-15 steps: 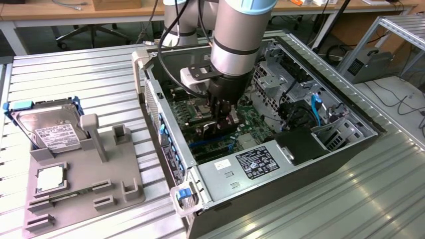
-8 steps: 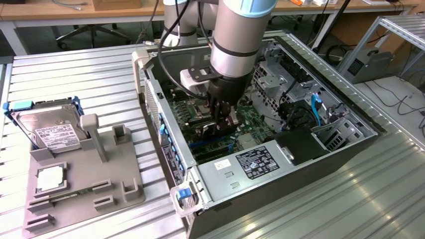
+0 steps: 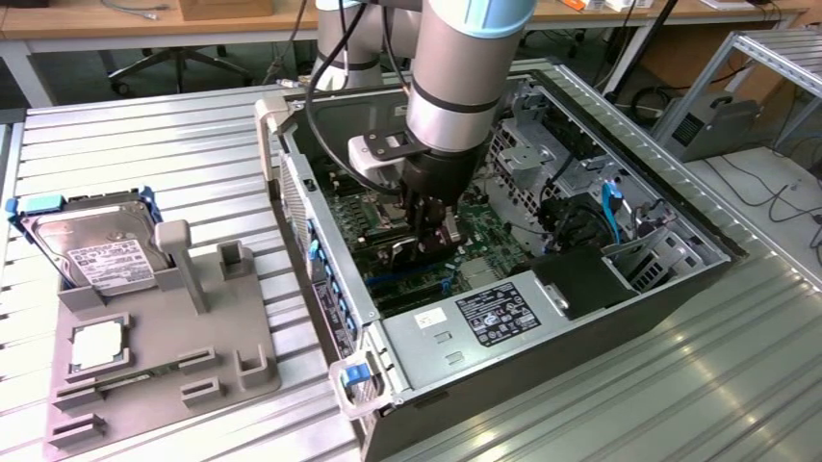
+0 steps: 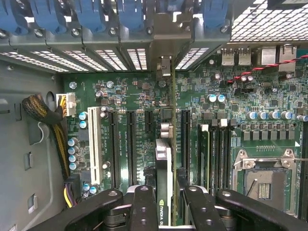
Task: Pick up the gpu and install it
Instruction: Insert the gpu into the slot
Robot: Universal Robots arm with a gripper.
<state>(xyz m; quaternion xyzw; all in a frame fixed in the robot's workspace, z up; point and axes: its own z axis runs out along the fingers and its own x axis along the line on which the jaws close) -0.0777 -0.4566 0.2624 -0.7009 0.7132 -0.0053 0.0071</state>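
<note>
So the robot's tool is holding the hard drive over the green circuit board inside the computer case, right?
Not the hard drive: that sits outside the case. The wrist view shows the tool holding the gpu over the green circuit board.

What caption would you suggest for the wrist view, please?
Gripper holds the gpu edge-on over the expansion slots of the green motherboard.

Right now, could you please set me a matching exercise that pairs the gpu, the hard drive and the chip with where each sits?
Things:
1. gpu
2. hard drive
3. chip

Places:
A. flat on the grey tray
B. gripped in the pincer, over the motherboard
C. in a blue frame

Pairs: 1-B, 2-C, 3-A
</note>
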